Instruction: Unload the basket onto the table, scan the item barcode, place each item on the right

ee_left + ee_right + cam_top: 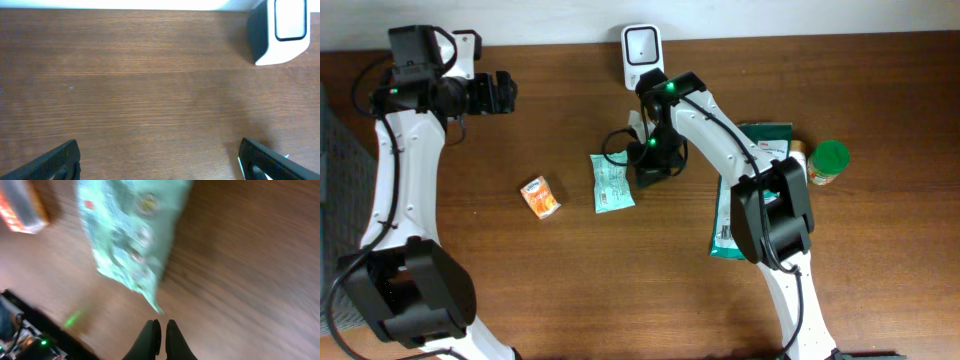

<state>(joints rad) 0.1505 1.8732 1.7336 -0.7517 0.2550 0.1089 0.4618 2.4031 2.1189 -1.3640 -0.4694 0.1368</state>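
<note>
Where overhead hides its tips, wrist view shows right gripper [161,330] closed, empty, near blurred green packet [132,230]; left gripper [160,160] spread wide.

A brown wooden table [570,290] fills the view — grain running lengthwise, a white strip [550,18] beyond its far edge.

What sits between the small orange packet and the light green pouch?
Nothing: in the overhead view, only bare table separates the orange packet from the light green pouch.
</note>
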